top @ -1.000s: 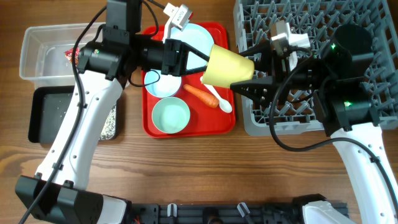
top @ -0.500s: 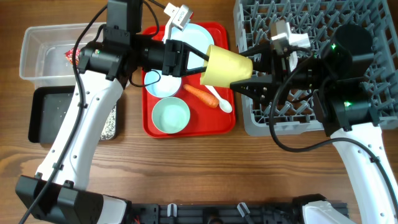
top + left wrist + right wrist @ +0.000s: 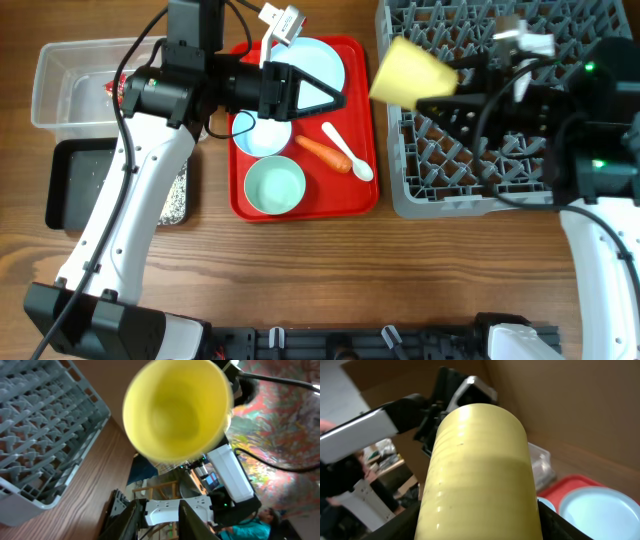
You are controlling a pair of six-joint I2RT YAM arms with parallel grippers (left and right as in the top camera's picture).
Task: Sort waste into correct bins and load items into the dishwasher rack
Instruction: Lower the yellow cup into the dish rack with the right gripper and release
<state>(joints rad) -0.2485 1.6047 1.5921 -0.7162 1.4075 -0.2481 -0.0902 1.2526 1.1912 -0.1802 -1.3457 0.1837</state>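
Observation:
The yellow cup [image 3: 410,68] lies on its side in the air over the left edge of the grey dishwasher rack [image 3: 520,150]. My right gripper [image 3: 428,82] is shut on its body. In the right wrist view the cup [image 3: 480,475] fills the space between both fingers. My left gripper [image 3: 335,98] stands open and empty over the light-blue plate [image 3: 320,60], apart from the cup. Its wrist view looks straight into the cup's mouth [image 3: 175,410]. The carrot [image 3: 322,152] and white spoon [image 3: 348,158] lie on the red tray [image 3: 360,195].
The small blue bowl [image 3: 262,135] and pale-green bowl [image 3: 275,187] also sit on the red tray. The clear tub [image 3: 70,75] at the far left holds a red wrapper [image 3: 113,88]. The black tray [image 3: 70,190] in front of it holds white grains [image 3: 178,195].
My left gripper has opened and let go of the cup. My right gripper has carried the cup right and toward the back, from over the tray's edge to over the rack.

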